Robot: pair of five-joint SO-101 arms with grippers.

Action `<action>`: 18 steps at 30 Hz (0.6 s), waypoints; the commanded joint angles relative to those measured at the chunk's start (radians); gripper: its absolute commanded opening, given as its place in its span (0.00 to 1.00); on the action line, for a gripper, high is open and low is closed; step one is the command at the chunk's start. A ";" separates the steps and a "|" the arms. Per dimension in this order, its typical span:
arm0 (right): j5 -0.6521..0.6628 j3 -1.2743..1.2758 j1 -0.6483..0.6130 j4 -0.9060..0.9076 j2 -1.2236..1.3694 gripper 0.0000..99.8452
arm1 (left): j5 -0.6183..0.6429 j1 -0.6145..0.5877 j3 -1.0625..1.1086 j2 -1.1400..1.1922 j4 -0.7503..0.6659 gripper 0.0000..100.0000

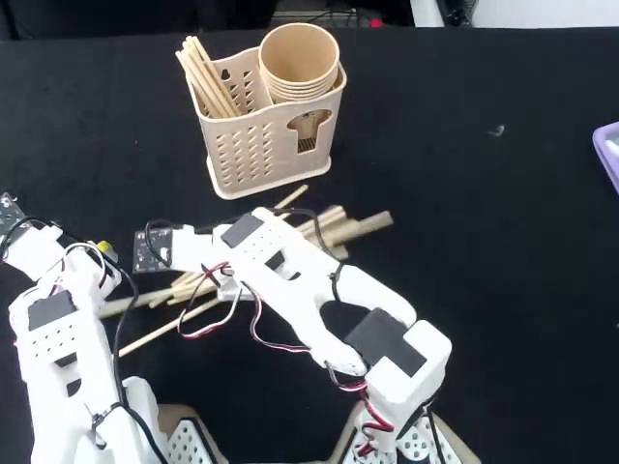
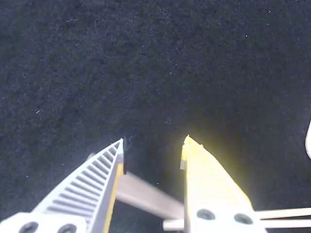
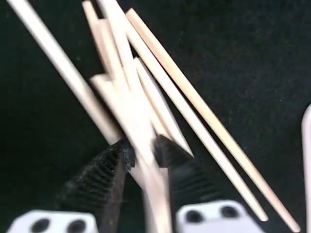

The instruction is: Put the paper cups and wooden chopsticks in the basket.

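Observation:
The perforated beige basket point(image 1: 253, 145) stands at the back of the black table. A stack of paper cups point(image 1: 300, 60) sits in one of its compartments and several wooden chopsticks point(image 1: 207, 77) lean in the other. A loose pile of chopsticks point(image 1: 340, 228) lies in front of the basket. My right gripper point(image 3: 145, 148) is down in that pile, its fingers closed on a few chopsticks point(image 3: 127, 104). My left gripper point(image 2: 153, 144) hovers open over bare cloth at the pile's left end, with chopstick ends point(image 2: 146, 195) just behind its fingertips.
A purple object point(image 1: 608, 150) pokes in at the table's right edge. The right arm point(image 1: 319, 295) stretches across the front middle of the table, and the left arm point(image 1: 58, 329) stands at the front left.

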 commanded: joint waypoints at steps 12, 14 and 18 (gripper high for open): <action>-0.038 0.054 0.014 0.137 -0.213 0.01 | 0.005 0.010 -0.004 -0.017 -0.017 0.20; -0.035 0.094 0.034 0.133 -0.239 0.01 | 0.005 0.010 -0.004 -0.018 -0.017 0.20; -0.035 0.209 0.089 0.028 -0.266 0.01 | 0.005 0.010 -0.004 -0.018 -0.017 0.20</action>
